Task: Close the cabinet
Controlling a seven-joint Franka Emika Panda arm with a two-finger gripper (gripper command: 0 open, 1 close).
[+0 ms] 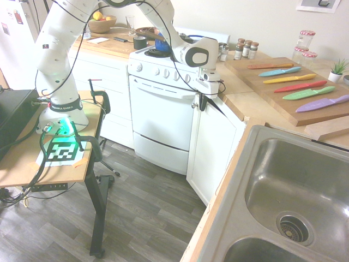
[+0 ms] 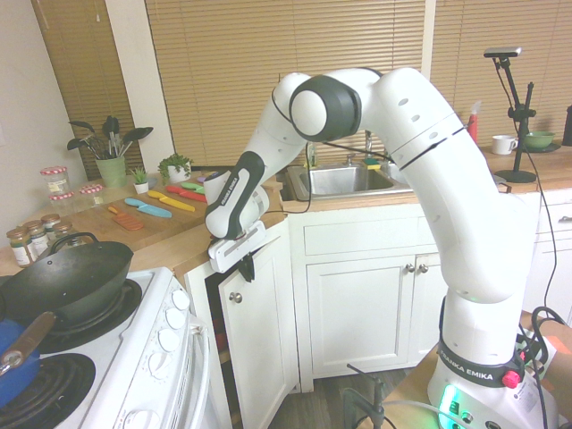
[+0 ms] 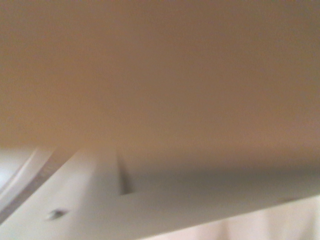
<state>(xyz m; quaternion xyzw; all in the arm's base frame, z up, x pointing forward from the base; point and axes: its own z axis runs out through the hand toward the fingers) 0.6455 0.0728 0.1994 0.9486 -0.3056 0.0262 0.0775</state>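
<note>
The cabinet (image 1: 215, 147) is the white base unit between the stove and the sink, under a wooden countertop (image 1: 240, 101). Its tall panel door (image 2: 259, 344) stands slightly ajar, with a dark gap along the top and the stove side. A small silver knob (image 2: 235, 297) sits near the door's top corner. My gripper (image 1: 203, 101) is shut with nothing in it, its dark fingers resting at the door's top edge just above the knob (image 1: 194, 105); the second exterior view shows the gripper (image 2: 246, 267) at that same spot. In the wrist view a blur of brown countertop (image 3: 160, 65) fills the frame above the white door top (image 3: 150, 210).
A white stove (image 1: 161, 117) with a wok (image 2: 67, 281) stands right beside the door. On the counter lie a cutting board with coloured knives (image 1: 297, 82) and spice jars (image 1: 245, 50). A steel sink (image 1: 294, 191) is nearby, and a wooden table with clamps (image 1: 32, 158) stands opposite.
</note>
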